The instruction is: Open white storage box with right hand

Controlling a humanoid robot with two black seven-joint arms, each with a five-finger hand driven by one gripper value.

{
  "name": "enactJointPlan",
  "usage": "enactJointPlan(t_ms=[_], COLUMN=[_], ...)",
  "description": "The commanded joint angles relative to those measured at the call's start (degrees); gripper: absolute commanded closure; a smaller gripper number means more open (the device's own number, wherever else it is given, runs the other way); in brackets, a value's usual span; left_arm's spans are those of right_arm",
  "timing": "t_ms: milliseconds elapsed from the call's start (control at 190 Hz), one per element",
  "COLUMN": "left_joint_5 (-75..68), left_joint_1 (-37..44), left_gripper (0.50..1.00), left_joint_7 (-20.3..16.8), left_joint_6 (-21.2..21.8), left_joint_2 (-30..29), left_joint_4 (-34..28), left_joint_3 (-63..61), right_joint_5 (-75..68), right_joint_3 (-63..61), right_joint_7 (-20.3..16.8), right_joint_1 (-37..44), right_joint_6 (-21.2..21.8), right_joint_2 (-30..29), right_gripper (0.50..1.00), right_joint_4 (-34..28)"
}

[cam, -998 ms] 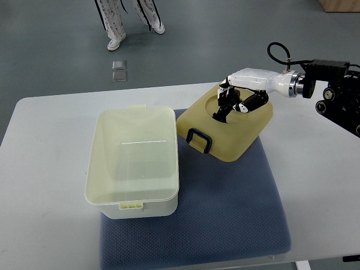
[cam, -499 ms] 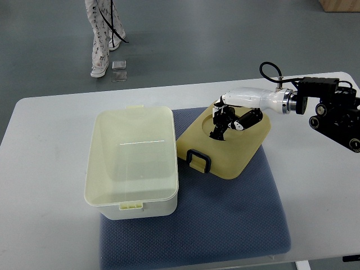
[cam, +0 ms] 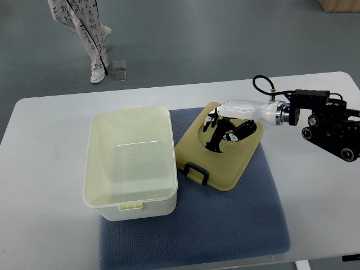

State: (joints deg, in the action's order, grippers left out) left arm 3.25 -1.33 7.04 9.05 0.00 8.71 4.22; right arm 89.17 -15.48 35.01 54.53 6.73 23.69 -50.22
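Lid (cam: pixel 225 154) lowered leftward onto mat (cam: pixel 225 214), right hand (cam: pixel 222 129) still gripping

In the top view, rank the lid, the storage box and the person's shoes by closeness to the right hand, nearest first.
1. Lid: directly under the right hand, on the blue mat.
2. Storage box: left of the lid, open.
3. Person's shoes: on the floor beyond the table, upper left.
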Motion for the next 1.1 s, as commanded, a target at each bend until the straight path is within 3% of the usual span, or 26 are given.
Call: enactJointPlan(t_ms=[0, 284, 699, 1093], left_joint_5=[0.0, 0.0, 0.0, 0.0], left_joint_1=[0.0, 0.0, 0.0, 0.0], left_gripper=[0.5, 0.5, 0.5, 0.5], left_joint_7=[0.0, 0.0, 0.0, 0.0], left_joint_6=[0.0, 0.0, 0.0, 0.0], left_joint_2=[0.0, 0.0, 0.0, 0.0], left_joint_4=[0.0, 0.1, 0.0, 0.0], left_joint_3=[0.0, 0.0, 0.0, 0.0], right_joint_5=[-0.1, -9.4, -46.2, -74.6], right_joint_3=[-0.2, -0.7, -12.6, -17.1], right_joint_7=[0.0, 0.0, 0.0, -0.6], right_joint_1=[-0.1, -0.5, -3.3, -8.2], right_joint_6=[-0.2, -0.2, -0.1, 0.7], right_joint_2=[-0.2, 0.6, -2.6, -7.2], right_gripper=[0.605, 0.591, 0.576, 0.576], right_joint_4=[0.0, -0.3, 0.4, 11.2])
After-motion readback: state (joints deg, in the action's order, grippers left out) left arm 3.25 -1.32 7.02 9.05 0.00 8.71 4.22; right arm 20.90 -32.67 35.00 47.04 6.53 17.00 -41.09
